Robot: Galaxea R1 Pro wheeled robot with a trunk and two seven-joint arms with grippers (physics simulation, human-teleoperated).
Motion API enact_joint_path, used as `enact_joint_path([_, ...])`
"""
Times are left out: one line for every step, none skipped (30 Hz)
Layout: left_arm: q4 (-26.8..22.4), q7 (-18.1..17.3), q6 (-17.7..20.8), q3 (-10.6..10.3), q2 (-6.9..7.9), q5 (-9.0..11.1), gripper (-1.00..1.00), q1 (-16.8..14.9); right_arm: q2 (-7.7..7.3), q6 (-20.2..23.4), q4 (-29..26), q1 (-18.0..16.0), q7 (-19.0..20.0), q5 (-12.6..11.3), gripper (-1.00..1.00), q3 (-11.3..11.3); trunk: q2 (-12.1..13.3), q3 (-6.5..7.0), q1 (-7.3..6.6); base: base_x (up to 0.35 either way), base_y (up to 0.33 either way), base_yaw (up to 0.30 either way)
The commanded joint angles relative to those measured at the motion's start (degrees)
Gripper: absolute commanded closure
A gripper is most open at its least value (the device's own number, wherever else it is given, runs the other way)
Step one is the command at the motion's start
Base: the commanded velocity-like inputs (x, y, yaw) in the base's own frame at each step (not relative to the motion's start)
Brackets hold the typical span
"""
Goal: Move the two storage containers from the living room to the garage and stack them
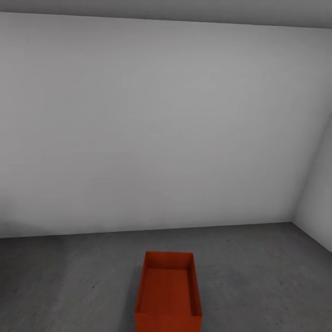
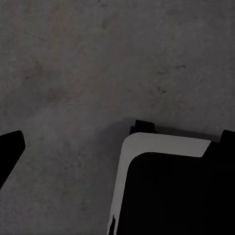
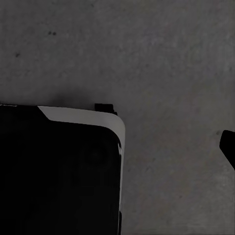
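Observation:
One orange-red open-top storage container stands on the dark grey concrete floor of the garage, at the lower middle of the head view, empty, its long side running away from me. In the left wrist view my left gripper hangs over bare floor, with a dark fingertip at the frame's edge and nothing between the fingers. My right gripper hangs likewise over bare concrete, one dark fingertip at the edge. Both grippers are spread open and apart from the container.
A plain light grey wall rises behind the container, meeting a side wall at the right corner. My black and white base shows below the left gripper, and the base shows again below the right one.

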Motion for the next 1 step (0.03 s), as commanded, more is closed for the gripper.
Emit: enact_joint_path([0.02, 0.12, -0.15, -0.53, 0.0, 0.47, -1.0, -0.04, 0.02, -0.29, 0.17, -0.08, -0.17, -0.15, -1.0, 0.42, -0.06, -0.09, 0.01, 0.0, 0.0, 0.0])
